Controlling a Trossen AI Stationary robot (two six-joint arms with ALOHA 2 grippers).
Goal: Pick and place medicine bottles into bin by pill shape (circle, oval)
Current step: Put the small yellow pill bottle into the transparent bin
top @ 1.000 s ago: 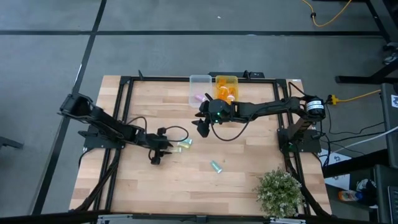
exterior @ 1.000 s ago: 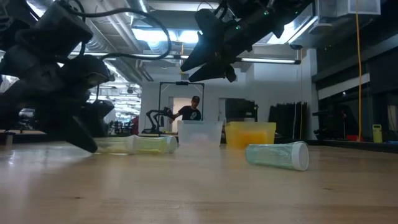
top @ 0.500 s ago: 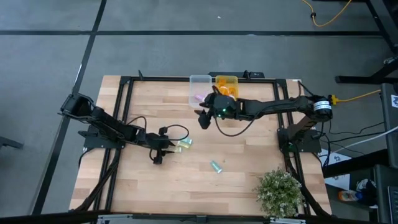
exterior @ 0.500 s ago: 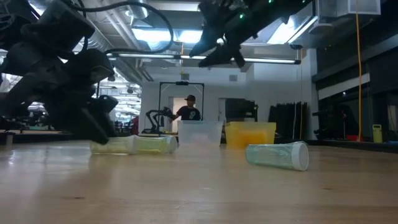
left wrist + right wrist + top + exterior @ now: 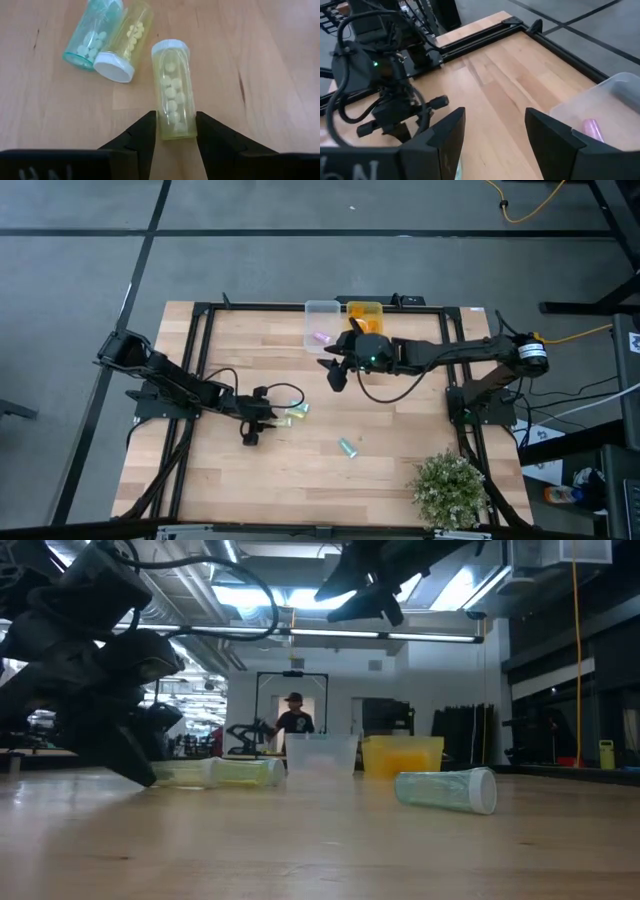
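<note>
The left claw (image 5: pixel 173 131) sits low on the desk (image 5: pixel 400 440), its fingers partly open around the closed end of a lying yellow-green bottle (image 5: pixel 173 90). That bottle sits just beside a second yellow-green bottle (image 5: pixel 125 39) and a teal bottle (image 5: pixel 93 31), which lie touching each other. To do this grasp well, the claw should probably slide a little further along the bottle before closing, so the pads meet the middle of the barrel and not its rounded end, and then lift straight up so the two neighbours are not knocked. The pills inside look round, which would decide the bin.

Further right of that bottle, another teal bottle (image 5: pixel 347 447) lies alone on the desk. Beyond it, the right claw (image 5: pixel 337 377) hangs empty and wide in the air beside the clear bin (image 5: pixel 321 308), which holds a pink bottle (image 5: pixel 593 127); the orange bin (image 5: pixel 364 308) stands touching the clear one.

The bottle's closed end is partly hidden between the left claw's fingers, so contact cannot be told. The orange bin's contents are not clear. Pill shapes in the other bottles are hard to make out. A person (image 5: pixel 292 718) stands far behind the desk.
</note>
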